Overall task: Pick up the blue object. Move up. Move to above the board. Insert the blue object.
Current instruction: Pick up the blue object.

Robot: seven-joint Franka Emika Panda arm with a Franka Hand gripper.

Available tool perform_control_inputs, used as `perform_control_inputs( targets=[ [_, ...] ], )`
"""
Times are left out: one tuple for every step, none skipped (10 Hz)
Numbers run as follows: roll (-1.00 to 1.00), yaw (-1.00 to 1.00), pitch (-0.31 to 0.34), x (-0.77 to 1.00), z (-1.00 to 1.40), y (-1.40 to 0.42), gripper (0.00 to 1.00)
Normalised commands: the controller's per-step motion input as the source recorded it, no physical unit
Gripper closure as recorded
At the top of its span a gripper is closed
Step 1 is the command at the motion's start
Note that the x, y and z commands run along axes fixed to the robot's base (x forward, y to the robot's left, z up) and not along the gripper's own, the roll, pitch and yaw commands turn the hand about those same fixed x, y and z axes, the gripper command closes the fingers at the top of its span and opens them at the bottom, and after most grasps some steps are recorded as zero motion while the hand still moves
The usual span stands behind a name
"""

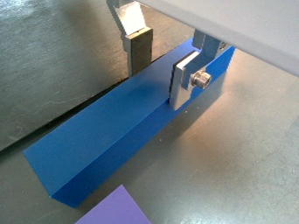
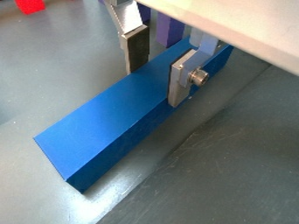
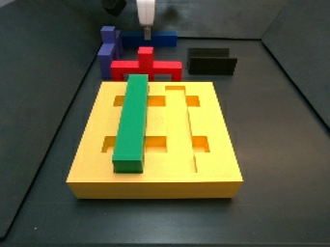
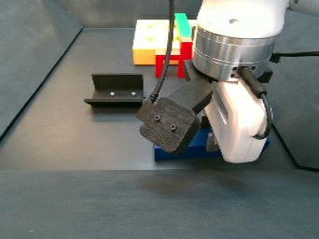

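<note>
The blue object (image 1: 111,131) (image 2: 105,131) is a long dark blue bar lying flat on the grey floor. In both wrist views my gripper (image 1: 162,79) (image 2: 158,79) straddles it near its middle. One finger (image 1: 184,83) stands against the nearer long side and the other finger (image 1: 138,51) drops behind the far edge. The jaws look closed onto the bar. In a side view the gripper (image 4: 230,121) hides most of the bar (image 4: 174,147). The board (image 3: 213,145) (image 4: 147,42) is a thick yellow grooved slab, apart from the gripper (image 3: 146,13).
A green bar (image 3: 133,121) lies in one of the board's grooves. A red cross-shaped block (image 3: 146,66) and a purple-blue L-shaped block (image 3: 108,48) (image 2: 173,31) lie between the board and the blue bar. The fixture (image 3: 213,61) (image 4: 118,91) stands beside them.
</note>
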Motion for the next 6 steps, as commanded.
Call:
perform_control_inputs(
  targets=[
    [0.00,0.00,0.000,0.00,0.00,0.00,1.00],
    [0.00,0.00,0.000,0.00,0.00,0.00,1.00],
    [0.00,0.00,0.000,0.00,0.00,0.00,1.00],
    [0.00,0.00,0.000,0.00,0.00,0.00,1.00],
    [0.00,0.00,0.000,0.00,0.00,0.00,1.00],
    [0.00,0.00,0.000,0.00,0.00,0.00,1.00]
  ],
)
